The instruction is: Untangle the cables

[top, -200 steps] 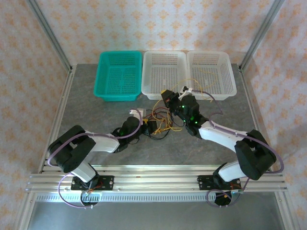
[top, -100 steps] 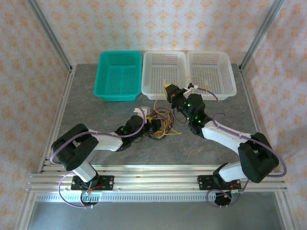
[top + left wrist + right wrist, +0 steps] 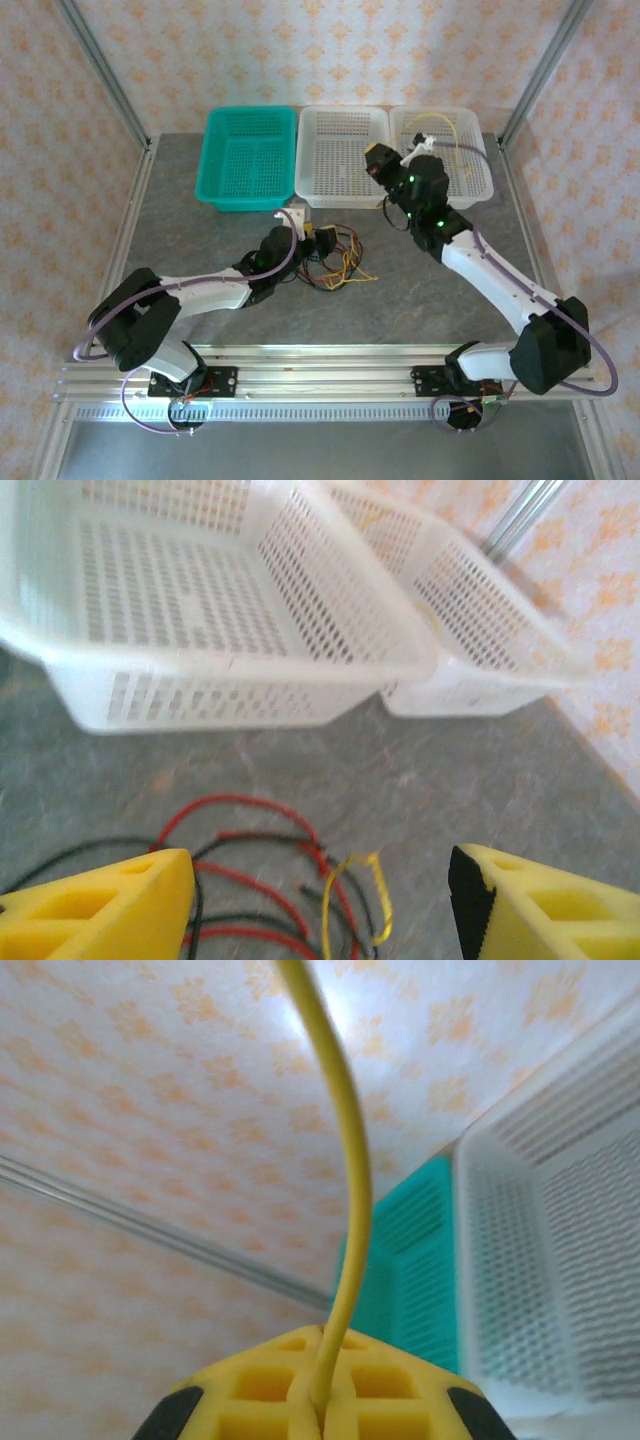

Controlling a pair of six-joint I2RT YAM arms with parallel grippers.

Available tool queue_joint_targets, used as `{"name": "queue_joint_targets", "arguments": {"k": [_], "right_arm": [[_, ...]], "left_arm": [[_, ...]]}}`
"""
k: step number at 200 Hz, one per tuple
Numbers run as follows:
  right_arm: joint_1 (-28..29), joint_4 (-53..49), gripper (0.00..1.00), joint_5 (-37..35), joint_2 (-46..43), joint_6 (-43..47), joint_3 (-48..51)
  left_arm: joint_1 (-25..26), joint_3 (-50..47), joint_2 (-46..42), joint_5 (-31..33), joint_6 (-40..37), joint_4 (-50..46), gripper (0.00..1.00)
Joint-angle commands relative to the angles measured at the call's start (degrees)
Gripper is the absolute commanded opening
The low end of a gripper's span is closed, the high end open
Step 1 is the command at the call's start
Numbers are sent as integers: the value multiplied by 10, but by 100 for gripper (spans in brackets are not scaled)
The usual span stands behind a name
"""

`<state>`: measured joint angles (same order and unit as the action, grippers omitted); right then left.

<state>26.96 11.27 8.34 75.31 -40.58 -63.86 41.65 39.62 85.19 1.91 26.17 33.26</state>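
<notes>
From above, the right gripper (image 3: 378, 158) hovers over the middle basket (image 3: 330, 196)'s right corner. Its yellow cable (image 3: 437, 118) loops into the right basket (image 3: 470, 196), the middle and teal basket (image 3: 245, 200) hold nothing, and the tangle (image 3: 330, 258) lies just before the middle one. In the left wrist view, the left gripper (image 3: 320, 910) stands spread over red and black strands there, so nothing pins them if the yellow snags. In the right wrist view, the jaws are pressed together on the yellow cable, a thin hold that could slip.

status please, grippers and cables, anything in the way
Right gripper shut on yellow cable, up over the white baskets. Left gripper open above cable tangle on table. Nothing blocking.
</notes>
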Motion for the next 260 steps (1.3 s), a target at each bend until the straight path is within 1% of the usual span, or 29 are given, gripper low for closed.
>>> {"name": "queue_joint_targets", "arguments": {"k": [1, 30, 51, 76, 95, 132, 163, 190, 220, 224, 228, 238, 243, 253, 260], "right_arm": [[-26, -158, 0, -40, 18, 195, -66], [-76, -243, 0, -40, 62, 304, -139], [-104, -290, 0, -40, 110, 355, -194], [-126, -333, 0, -59, 173, 398, -259], [-146, -352, 0, -65, 216, 408, -303], [-192, -373, 0, -36, 301, 415, -391], [-227, -399, 0, -12, 389, 415, -477], [-243, -446, 0, 5, 479, 414, -582], [-249, -511, 0, 2, 589, 405, -718], [-250, -520, 4, 2, 602, 404, -736], [-250, -530, 10, 3, 613, 404, -750], [-250, -547, 32, 0, 633, 403, -776], [-250, -550, 41, -2, 636, 402, -780], [-250, -546, 54, -5, 632, 400, -773], [-250, -541, 61, -5, 626, 397, -763]], "left_arm": [[5, 45, -12, 18, -45, -50, 70], [1, 104, 13, 5, -71, -63, 70], [-5, 149, 40, -12, -78, -68, 70], [-14, 199, 75, -35, -82, -69, 70], [-18, 238, 105, -52, -84, -76, 70], [-24, 307, 163, -78, -87, -88, 70], [-30, 352, 205, -98, -81, -99, 70], [-31, 365, 223, -109, -74, -100, 70], [-32, 362, 227, -111, -71, -102, 70], [-32, 360, 226, -111, -70, -102, 70], [-32, 358, 226, -111, -69, -103, 70], [-33, 352, 224, -111, -68, -101, 70], [-33, 348, 222, -111, -68, -100, 70], [-34, 341, 219, -109, -65, -98, 70], [-35, 336, 217, -109, -64, -95, 70]]}}
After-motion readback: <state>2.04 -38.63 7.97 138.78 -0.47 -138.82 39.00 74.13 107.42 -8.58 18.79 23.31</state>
